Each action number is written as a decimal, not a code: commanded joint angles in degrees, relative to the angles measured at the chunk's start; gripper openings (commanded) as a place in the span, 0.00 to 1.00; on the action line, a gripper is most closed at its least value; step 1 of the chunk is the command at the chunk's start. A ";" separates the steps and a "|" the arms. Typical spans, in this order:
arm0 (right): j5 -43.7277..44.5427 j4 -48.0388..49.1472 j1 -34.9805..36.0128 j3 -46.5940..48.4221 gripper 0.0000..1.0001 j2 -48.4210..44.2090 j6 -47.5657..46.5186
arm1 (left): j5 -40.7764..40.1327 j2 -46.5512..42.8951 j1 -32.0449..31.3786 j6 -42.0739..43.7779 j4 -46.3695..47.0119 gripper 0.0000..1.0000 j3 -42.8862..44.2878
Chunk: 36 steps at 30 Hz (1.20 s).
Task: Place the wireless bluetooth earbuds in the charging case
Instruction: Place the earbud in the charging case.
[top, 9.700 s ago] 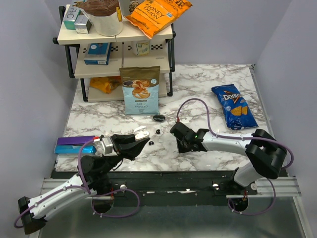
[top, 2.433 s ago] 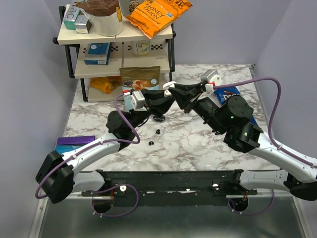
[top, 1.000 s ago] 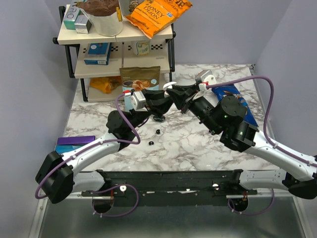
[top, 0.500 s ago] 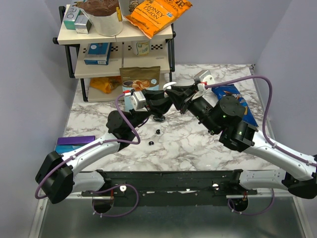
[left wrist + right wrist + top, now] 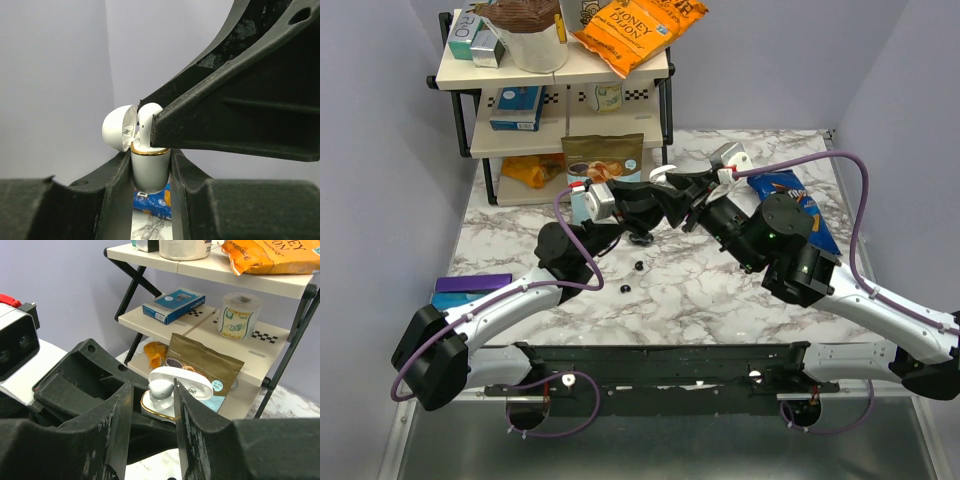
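My left gripper [image 5: 150, 161] is shut on a white charging case [image 5: 150, 172] with a gold rim, held up in the air with its lid [image 5: 119, 131] swung open. A white earbud [image 5: 161, 391] stands in the case [image 5: 159, 411]. My right gripper [image 5: 153, 385] straddles this earbud, open, with a clear gap on the left side and the right finger very close. In the top view both grippers [image 5: 665, 193] meet above the table's middle. Two tiny black buds [image 5: 638, 265] [image 5: 624, 288] lie on the marble below, near a black oval case [image 5: 640, 238].
A shelf rack [image 5: 555, 110] with boxes and snack bags stands at the back left. A brown and blue snack bag [image 5: 603, 160] leans before it. A blue chip bag [image 5: 795, 205] lies at the right, purple and blue boxes [image 5: 470, 290] at the left edge.
The right gripper's jaws have widened around the white earbud, which stays in the case. Both arms have moved a lot and the left grip is unchanged.
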 commanded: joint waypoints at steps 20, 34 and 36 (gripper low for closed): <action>6.86 -5.64 0.21 4.68 0.57 -6.64 1.01 | 0.08 -2.04 0.13 0.40 4.16 0.00 -1.14; 11.52 -29.44 0.12 20.67 0.01 1.16 -1.37 | 20.97 -7.22 0.22 -2.50 -2.25 0.00 -3.69; 9.67 -32.17 0.03 22.16 0.01 2.21 -0.76 | 21.87 -9.15 0.22 -2.41 -3.31 0.00 -4.92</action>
